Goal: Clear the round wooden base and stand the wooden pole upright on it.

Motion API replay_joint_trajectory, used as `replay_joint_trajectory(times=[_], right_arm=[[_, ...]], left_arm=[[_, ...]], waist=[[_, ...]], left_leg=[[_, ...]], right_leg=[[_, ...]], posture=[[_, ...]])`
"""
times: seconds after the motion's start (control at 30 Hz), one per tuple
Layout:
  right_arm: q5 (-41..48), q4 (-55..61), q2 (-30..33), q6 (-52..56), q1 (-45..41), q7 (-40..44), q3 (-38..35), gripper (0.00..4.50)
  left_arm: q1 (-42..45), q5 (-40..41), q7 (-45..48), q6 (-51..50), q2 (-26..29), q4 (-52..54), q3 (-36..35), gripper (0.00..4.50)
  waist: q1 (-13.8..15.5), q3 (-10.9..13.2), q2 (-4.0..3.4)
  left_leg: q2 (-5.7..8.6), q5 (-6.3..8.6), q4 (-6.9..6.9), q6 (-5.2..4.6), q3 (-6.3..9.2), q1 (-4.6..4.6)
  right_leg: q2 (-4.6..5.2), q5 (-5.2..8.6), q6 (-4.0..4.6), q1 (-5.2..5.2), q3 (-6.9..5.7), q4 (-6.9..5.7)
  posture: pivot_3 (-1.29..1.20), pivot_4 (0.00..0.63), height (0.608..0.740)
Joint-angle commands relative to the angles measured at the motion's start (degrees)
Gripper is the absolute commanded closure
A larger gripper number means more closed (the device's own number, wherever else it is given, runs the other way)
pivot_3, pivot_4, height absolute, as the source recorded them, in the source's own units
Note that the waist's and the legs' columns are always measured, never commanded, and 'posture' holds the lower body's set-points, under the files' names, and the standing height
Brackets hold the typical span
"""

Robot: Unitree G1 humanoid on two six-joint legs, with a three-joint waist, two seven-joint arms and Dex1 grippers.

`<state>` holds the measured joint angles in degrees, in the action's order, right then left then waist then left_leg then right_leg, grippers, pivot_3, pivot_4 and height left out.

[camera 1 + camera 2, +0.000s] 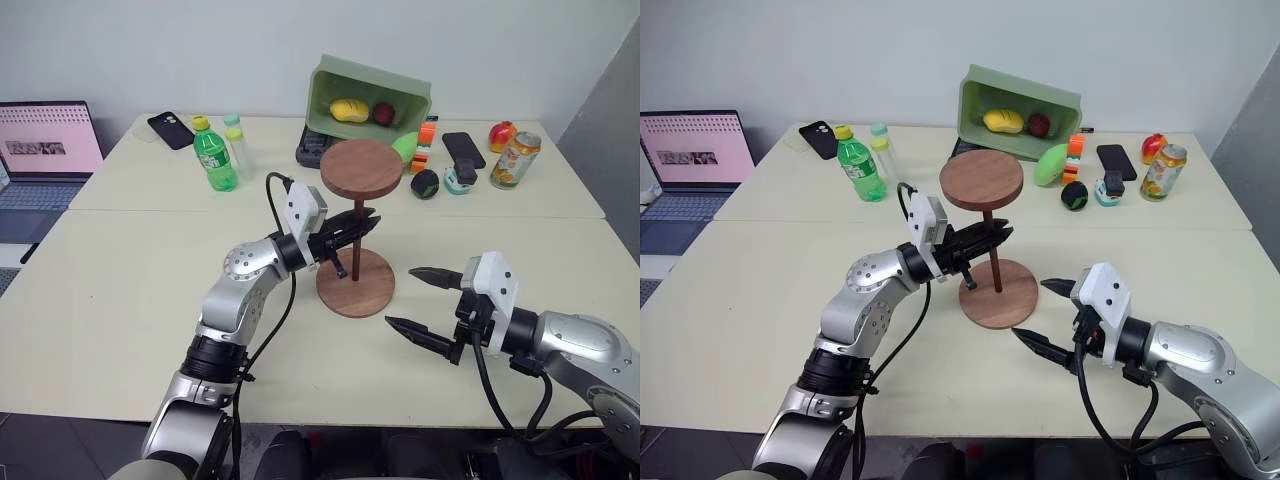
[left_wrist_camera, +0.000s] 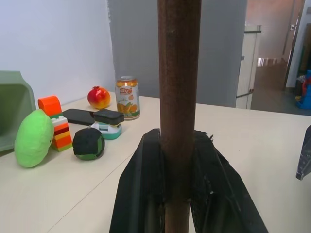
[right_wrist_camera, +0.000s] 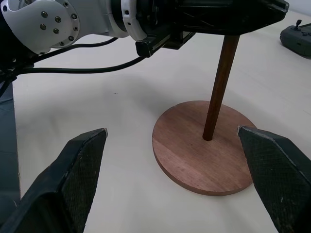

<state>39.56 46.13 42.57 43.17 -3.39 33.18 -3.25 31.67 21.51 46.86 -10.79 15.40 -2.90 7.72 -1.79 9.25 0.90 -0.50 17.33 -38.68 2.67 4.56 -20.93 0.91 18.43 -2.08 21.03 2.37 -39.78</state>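
the left arm reaches forward over the cream table [image 1: 120, 300], elbow bent, its wrist turned so the left gripper [image 1: 352, 231] points inward across the table and about level; its two black fingers are clamped on the wooden pole [image 1: 357, 243] partway up the rod, one finger on each side as the left wrist view shows. the pole stands upright with its lower end at the centre hole of the round wooden base [image 1: 355, 283], which lies flat on the table near the middle, and the pole's own fixed disc is at the top. the right arm is bent at the elbow, low over the near right part of the table, forearm angled inward; the right gripper [image 1: 430, 302] has its fingers spread wide apart and holds nothing, its tips just beside the base's right edge and apart from it. behind, well apart, are a tilted green bin [image 1: 368, 95], a green bottle [image 1: 214, 155], a drink can [image 1: 515, 160] and a laptop [image 1: 45, 150].
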Motion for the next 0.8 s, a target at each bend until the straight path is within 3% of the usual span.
replay_joint_trajectory(times=[0.03, 0.43, 0.8], right_arm=[[0.56, 1.79, -0.01, -0.58, 0.06, -0.03, -0.76, 0.00], [0.19, 1.44, -0.15, -0.67, -0.51, 0.08, -0.07, 0.00], [0.23, 1.52, -0.19, -0.53, -0.78, -0.07, -0.10, 0.00]], left_arm=[[-3.05, -5.32, -1.27, -1.50, 2.48, -4.76, 1.74, 4.22], [-4.36, -4.12, -3.01, -2.64, 2.69, -4.80, 1.39, 4.22], [-4.28, -5.65, -2.67, -2.44, 3.69, -4.63, 2.80, 4.22]], waist=[[0.00, -0.03, 0.00], [-0.03, -0.23, 0.01], [-0.05, -0.25, 0.01]], left_leg=[[0.00, 0.00, 0.00, 0.00, 0.00, 0.00], [-0.02, 0.00, 0.17, 0.00, -0.01, 0.10], [-0.05, 0.00, 0.72, 0.00, 0.05, 0.77]], right_leg=[[0.00, 0.00, 0.00, 0.00, 0.00, 0.00], [-0.01, 0.00, 0.00, -0.07, 0.02, 0.13], [-0.09, -0.01, 0.01, -0.81, 0.00, 0.79]], posture=[[0.00, 0.150, 0.740], [0.00, 0.150, 0.740], [0.00, 0.150, 0.740]])
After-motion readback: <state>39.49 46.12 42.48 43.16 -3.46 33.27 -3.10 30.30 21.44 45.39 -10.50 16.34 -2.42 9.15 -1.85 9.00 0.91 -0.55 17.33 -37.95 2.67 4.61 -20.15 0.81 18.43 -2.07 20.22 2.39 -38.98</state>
